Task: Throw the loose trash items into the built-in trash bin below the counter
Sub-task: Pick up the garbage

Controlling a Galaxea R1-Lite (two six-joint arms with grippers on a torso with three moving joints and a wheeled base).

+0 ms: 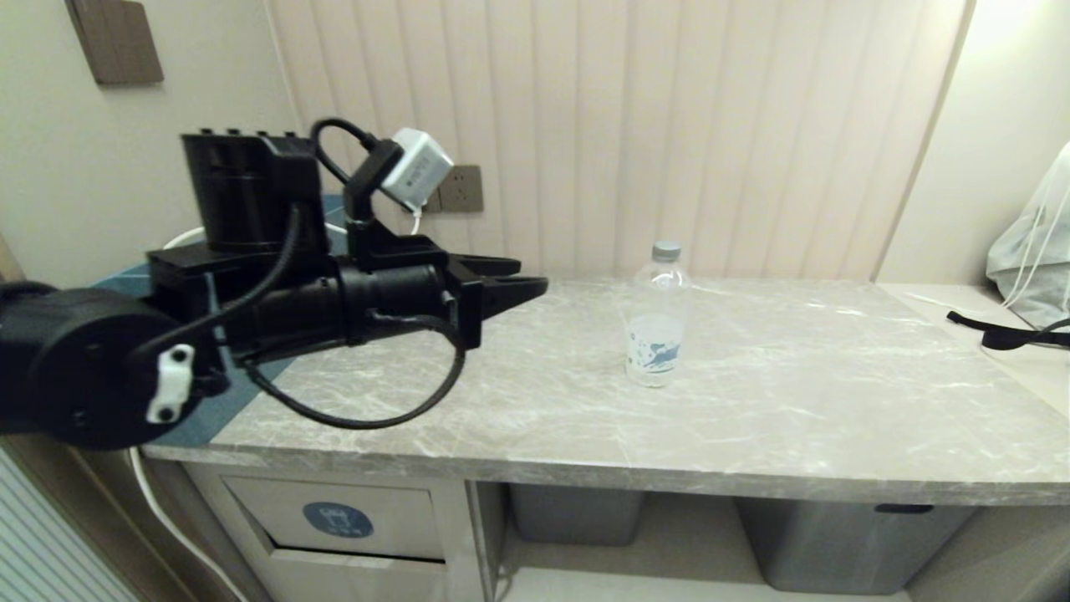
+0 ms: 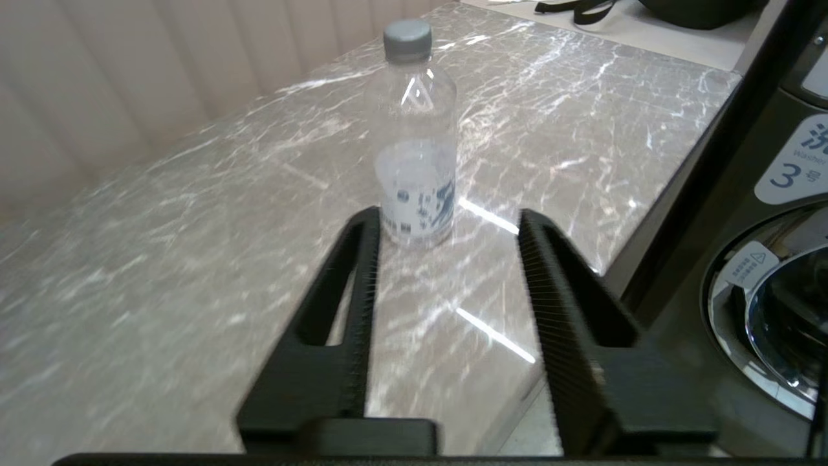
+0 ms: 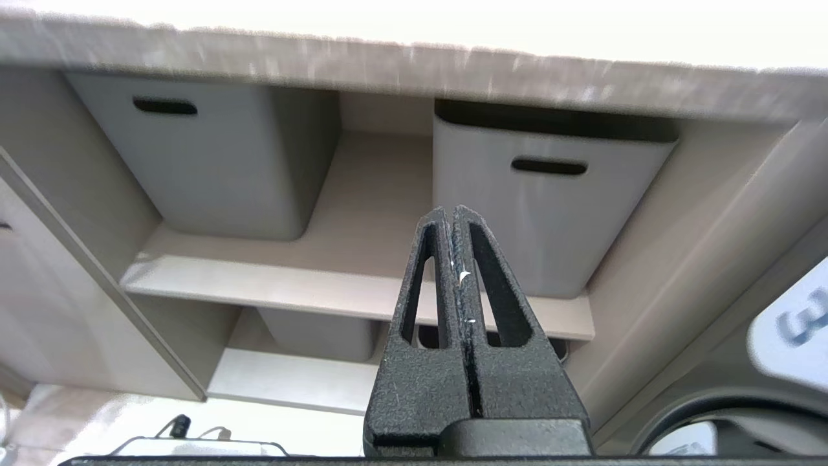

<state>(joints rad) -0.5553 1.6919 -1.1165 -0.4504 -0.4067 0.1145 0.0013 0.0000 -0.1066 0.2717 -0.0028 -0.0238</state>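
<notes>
Your left gripper [image 2: 446, 259] hovers level beside the upright bottle [image 1: 658, 316], jaws apart and empty, lined up to take it off the surface [image 1: 752, 401].

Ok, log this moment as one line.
left gripper: open, empty, facing bottle | bottle: upright on counter | right gripper: shut, parked below counter

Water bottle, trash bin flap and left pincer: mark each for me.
Water bottle [image 1: 657, 322]: head view, on its label.
Trash bin flap [image 1: 338, 519]: head view, on the blue icon.
Left pincer [image 2: 446, 226]: left wrist view, between its open fingertips.
</notes>
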